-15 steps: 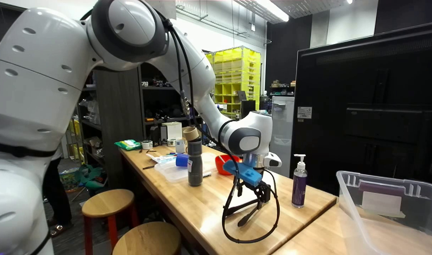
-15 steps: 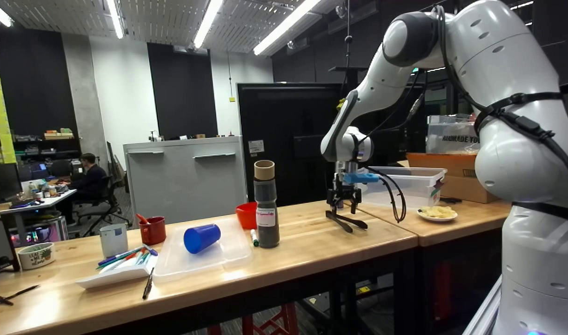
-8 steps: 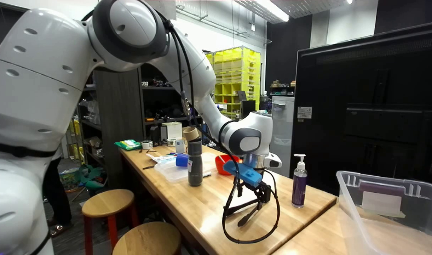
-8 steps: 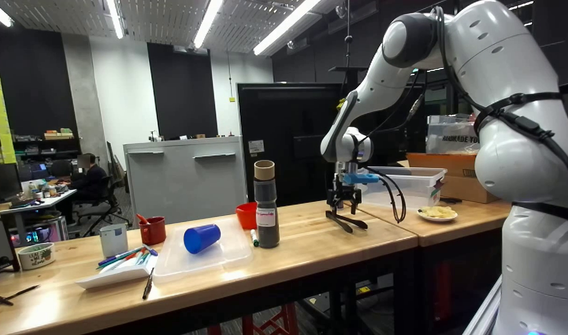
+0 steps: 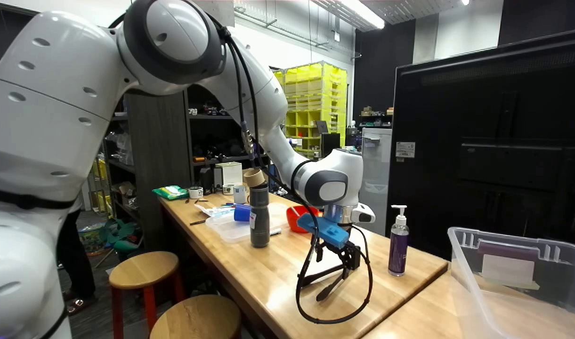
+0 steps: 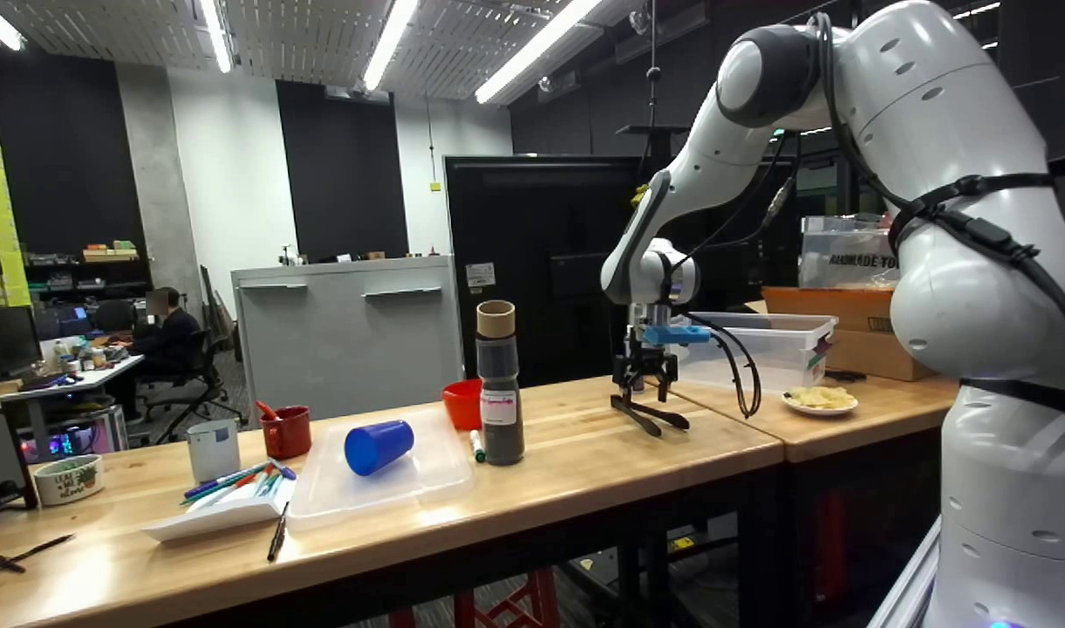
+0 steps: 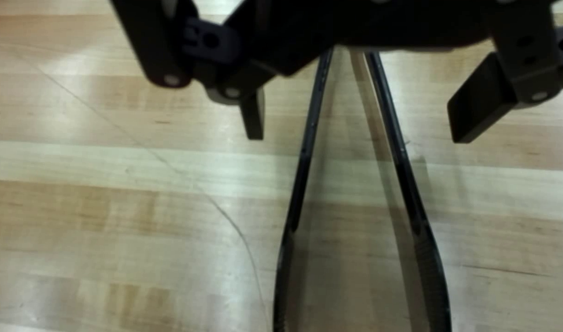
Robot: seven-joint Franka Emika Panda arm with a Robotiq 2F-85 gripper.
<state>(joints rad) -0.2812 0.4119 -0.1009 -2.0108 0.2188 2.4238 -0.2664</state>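
Black tongs (image 7: 304,159), slim-armed, spread in a narrow V, ridged toward the ends, lying on a wooden tabletop (image 6: 576,445)

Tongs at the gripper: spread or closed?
Spread. In the wrist view the black tongs form a widening V, with wooden tabletop showing between their two sides.

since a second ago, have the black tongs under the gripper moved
No, neither way: in an exterior view the tongs lie in the same spot relative to the table edge.
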